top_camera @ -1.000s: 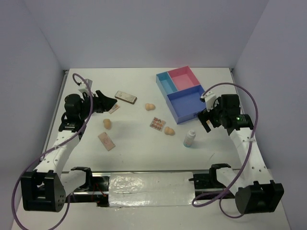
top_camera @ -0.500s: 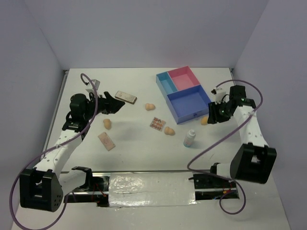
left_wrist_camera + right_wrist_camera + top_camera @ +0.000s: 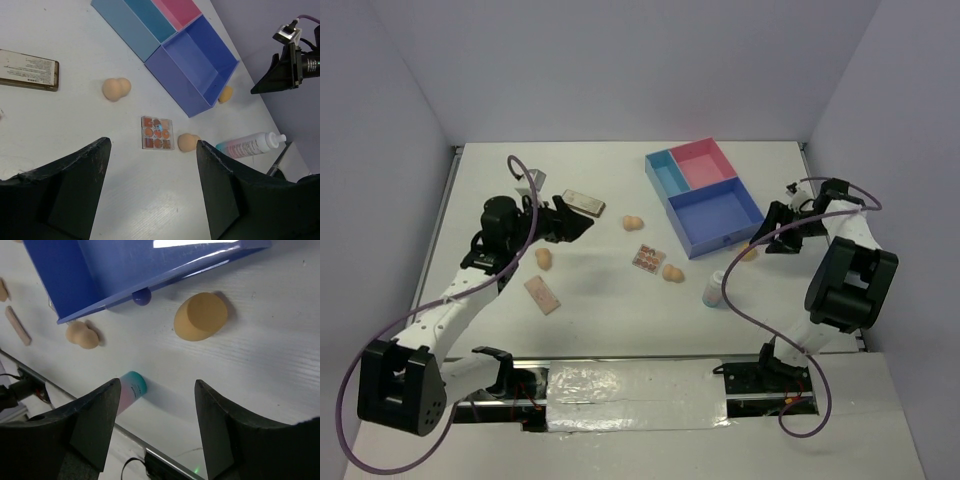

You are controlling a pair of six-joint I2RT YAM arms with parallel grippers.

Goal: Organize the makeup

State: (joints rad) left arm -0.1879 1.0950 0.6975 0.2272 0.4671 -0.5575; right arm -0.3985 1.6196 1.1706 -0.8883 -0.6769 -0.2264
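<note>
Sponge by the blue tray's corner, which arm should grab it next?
Right. The right pincer, open, hangs close to that sponge; the left pincer is far off, by the brown palette.

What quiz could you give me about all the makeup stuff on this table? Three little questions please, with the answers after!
1. True or false: something already lies inside the divided tray.
2. Which thing lies right beside the multicolour palette?
A) a tan sponge
B) the white bottle
C) the brown-gold palette
3. Count: how many tan sponges lie on the table in all?

Key: 1 false; 2 A; 3 four.
</note>
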